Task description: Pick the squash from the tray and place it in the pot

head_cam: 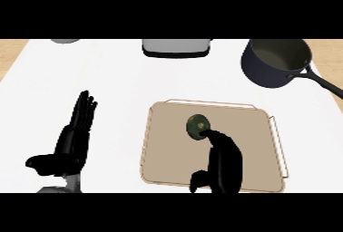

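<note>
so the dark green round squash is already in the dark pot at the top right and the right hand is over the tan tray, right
Not quite. The head view shows the dark green round squash lying on the tan tray, not in the dark pot. The right hand is over the tray, fingertips at the squash.

Right hand point(222, 158) fingers point(213, 134) touching squash point(197, 125) on tray point(167, 149); pot point(276, 61) far right.

Matt tan tray point(167, 149), dark smooth-sided pot point(268, 72), matt white counter point(107, 77).
</note>
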`<state>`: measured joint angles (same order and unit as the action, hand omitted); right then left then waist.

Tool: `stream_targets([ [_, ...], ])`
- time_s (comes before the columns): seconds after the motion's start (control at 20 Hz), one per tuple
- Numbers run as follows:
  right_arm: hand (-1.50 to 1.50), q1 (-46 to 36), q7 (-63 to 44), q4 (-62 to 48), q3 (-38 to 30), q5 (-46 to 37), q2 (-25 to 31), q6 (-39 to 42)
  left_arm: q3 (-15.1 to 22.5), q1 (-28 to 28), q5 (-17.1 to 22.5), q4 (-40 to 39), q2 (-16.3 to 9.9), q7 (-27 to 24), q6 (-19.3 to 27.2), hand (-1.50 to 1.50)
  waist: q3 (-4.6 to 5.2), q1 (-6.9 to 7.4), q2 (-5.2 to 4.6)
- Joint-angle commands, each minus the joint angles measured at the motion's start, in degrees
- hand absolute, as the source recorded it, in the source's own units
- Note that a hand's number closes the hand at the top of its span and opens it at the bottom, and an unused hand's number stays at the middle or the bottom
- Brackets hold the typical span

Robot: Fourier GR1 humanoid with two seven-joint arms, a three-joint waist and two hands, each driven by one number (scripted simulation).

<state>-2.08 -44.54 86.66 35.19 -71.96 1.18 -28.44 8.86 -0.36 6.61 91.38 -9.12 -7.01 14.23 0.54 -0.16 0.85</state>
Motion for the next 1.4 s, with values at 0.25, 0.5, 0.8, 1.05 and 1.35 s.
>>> stream_targets([
  [0.25, 1.50, -2.54, 1.67, -9.09, -1.44, -6.20, -1.13, -6.95, -1.88, 0.97, -0.25, 1.04, -0.08, 0.67, -1.62, 0.00, -0.55, 0.39, -0.85],
  [0.5, 1.50, -4.52, 12.27, -6.59, 5.88, 2.81, 5.09, 8.30, 0.35, -0.61, -1.46, -0.51, 2.36, 0.36, -0.39, 0.00, -0.54, 1.69, -1.09],
  [0.8, 1.50, -12.53, 27.59, -2.51, 7.05, 15.40, 13.06, 26.51, -0.57, -1.13, -0.79, -1.90, 0.88, -0.07, -2.34, 0.00, -0.51, 1.85, -1.17],
  [1.05, 1.50, -11.47, 33.70, 7.70, 1.84, 16.63, 16.37, 24.75, -2.91, -0.73, -0.33, -2.87, 0.82, -1.87, -2.99, 0.00, -0.53, 0.09, -0.77],
  [1.35, 1.50, -11.74, 24.95, 23.61, 0.62, 11.44, 14.40, 26.86, -2.96, 0.45, -1.36, -3.65, 2.17, -3.10, -1.67, 0.00, -0.49, -0.36, -0.59],
])
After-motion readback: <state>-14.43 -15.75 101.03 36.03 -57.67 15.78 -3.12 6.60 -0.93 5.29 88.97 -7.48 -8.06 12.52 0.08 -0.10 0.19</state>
